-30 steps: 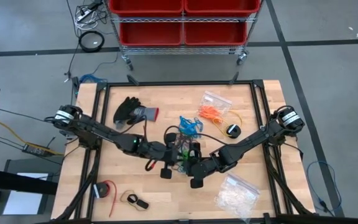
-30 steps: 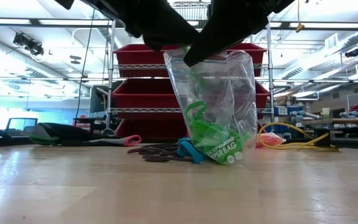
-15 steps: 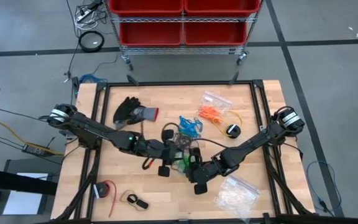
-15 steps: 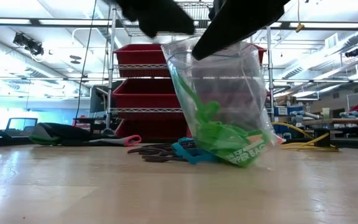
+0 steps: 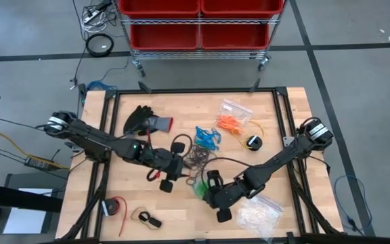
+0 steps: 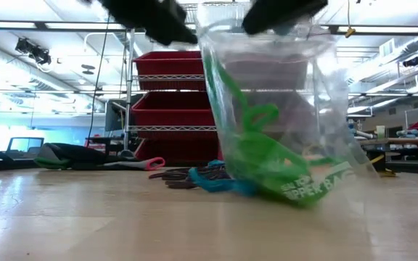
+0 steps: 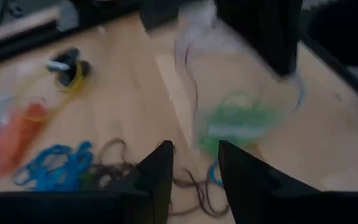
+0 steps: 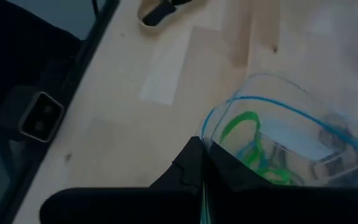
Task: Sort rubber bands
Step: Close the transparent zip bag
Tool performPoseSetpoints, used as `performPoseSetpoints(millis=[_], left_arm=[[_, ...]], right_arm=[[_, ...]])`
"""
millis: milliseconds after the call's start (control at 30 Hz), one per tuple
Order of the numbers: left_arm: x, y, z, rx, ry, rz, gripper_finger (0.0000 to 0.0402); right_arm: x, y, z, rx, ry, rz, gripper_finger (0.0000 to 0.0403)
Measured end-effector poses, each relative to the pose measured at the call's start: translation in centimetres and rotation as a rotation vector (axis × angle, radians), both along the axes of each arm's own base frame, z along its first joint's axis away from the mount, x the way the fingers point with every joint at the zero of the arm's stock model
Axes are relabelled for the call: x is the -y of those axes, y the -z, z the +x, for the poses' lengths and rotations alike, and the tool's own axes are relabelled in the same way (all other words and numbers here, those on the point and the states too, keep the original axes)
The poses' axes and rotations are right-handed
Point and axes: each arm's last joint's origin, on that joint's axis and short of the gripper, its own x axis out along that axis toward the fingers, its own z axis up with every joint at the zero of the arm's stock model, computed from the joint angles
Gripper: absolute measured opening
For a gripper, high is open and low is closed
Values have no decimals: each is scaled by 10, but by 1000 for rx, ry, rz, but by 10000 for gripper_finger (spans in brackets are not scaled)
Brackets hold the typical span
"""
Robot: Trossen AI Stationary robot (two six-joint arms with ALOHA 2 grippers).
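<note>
Right pincer (image 5: 212, 192), shut on the rim of a clear bag (image 6: 281, 123), carries it low over the bench (image 5: 290, 112), near six o'clock from the bench centre. Green rubber bands (image 6: 256, 156) lie in the bottom of the bag. The left pincer (image 5: 173, 177) hangs just at nine o'clock of the bag, its fingers (image 7: 160, 174) a little apart and holding nothing.

The step in hand, I judge, is moving the bag of green bands.

The loose pile of dark bands (image 5: 195, 157) lies at one o'clock from the left pincer, touching the blue bands (image 5: 207, 137) beyond. Orange bands (image 5: 230, 123) lie farther, at two o'clock.
</note>
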Motion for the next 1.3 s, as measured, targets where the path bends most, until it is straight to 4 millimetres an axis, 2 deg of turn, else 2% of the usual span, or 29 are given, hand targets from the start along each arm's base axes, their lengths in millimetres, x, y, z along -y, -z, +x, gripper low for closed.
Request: performPoseSetpoints(millis=[200, 300, 433, 567, 900, 1133, 1300], left_arm=[[-8, 28, -4, 18, 96, 2, 136], [-18, 38, -5, 54, 142, -62, 136], [-30, 44, -4, 115, 169, -159, 136], [-39, 44, -3, 144, 166, -179, 136], [-43, 40, 1, 195, 207, -211, 136], [-42, 58, 9, 146, 190, -233, 136], [-42, 73, 17, 143, 178, -255, 136]], right_arm=[[-4, -4, -5, -45, 6, -3, 0], [-3, -4, -6, -68, 26, 12, 0], [-1, -2, -7, -104, 59, 19, 0], [2, 0, -8, -125, 67, 10, 0], [5, 1, -8, -149, 102, 19, 0], [10, 6, -14, -211, 197, 9, 6], [10, 6, -15, -204, 221, -14, 39]])
